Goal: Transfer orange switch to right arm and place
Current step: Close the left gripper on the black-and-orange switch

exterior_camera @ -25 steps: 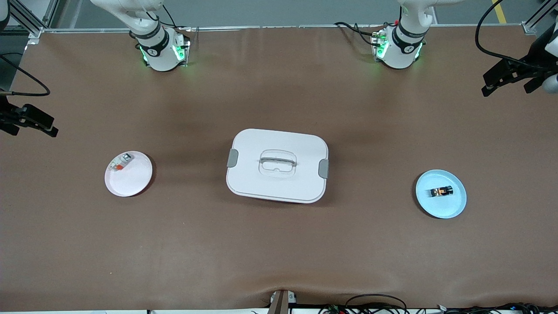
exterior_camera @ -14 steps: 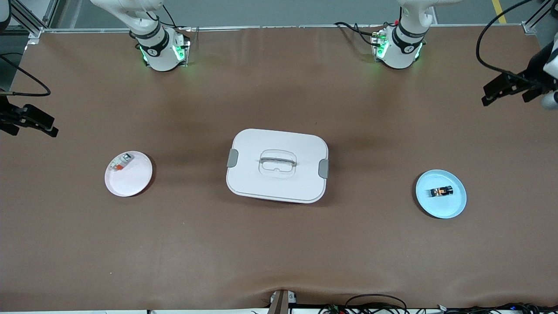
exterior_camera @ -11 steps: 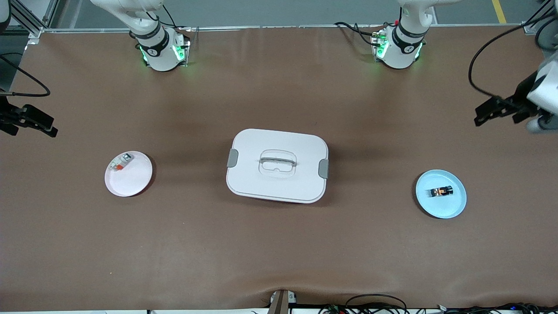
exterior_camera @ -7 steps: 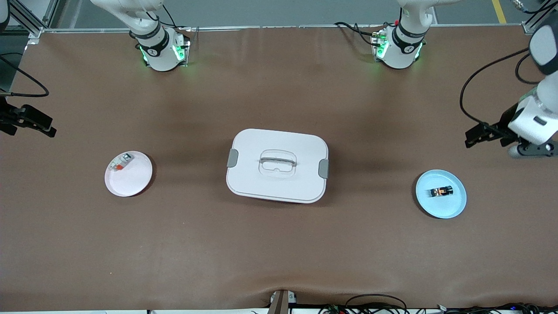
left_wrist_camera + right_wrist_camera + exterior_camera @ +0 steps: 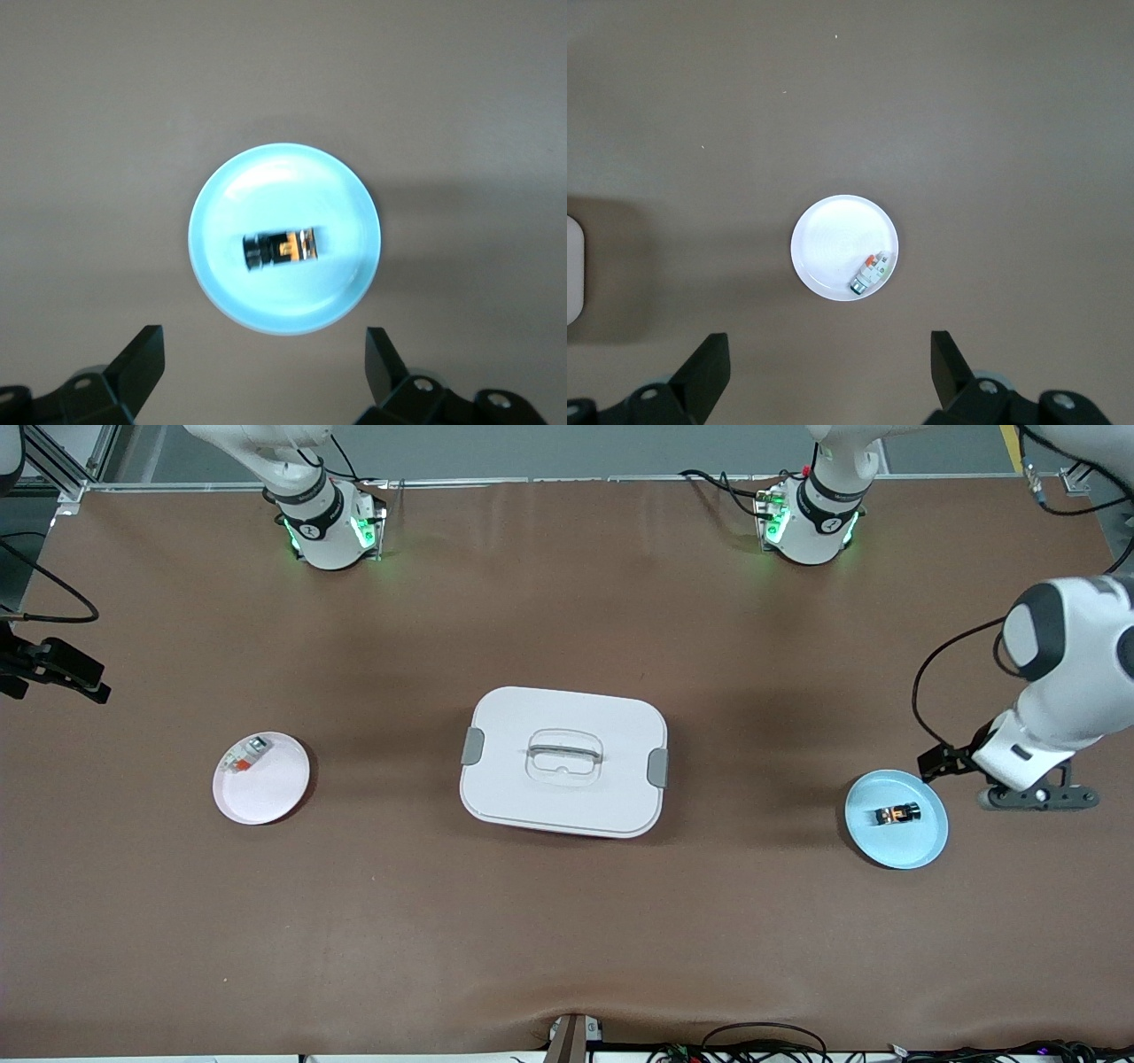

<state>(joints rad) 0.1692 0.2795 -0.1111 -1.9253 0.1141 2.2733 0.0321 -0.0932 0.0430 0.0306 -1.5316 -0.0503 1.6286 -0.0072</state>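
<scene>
One orange switch point(image 5: 897, 813) lies in the light-blue plate point(image 5: 921, 849) toward the left arm's end of the table, the left gripper point(image 5: 264, 367) spread wide above beside the plate, while the right gripper point(image 5: 830, 367) waits, equally wide, high over the white plate point(image 5: 833, 248).

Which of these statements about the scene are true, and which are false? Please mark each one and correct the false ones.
1. The orange switch lies on the light blue plate. True.
2. The left pincer is shut on the orange switch. False: it is open and holds nothing, over the table beside the light blue plate.
3. The white box has its lid on. True.
4. The small white part lies inside the white box. False: it lies on the white plate, toward the right arm's end of the table.
5. The right pincer is open, above the white plate. True.
</scene>
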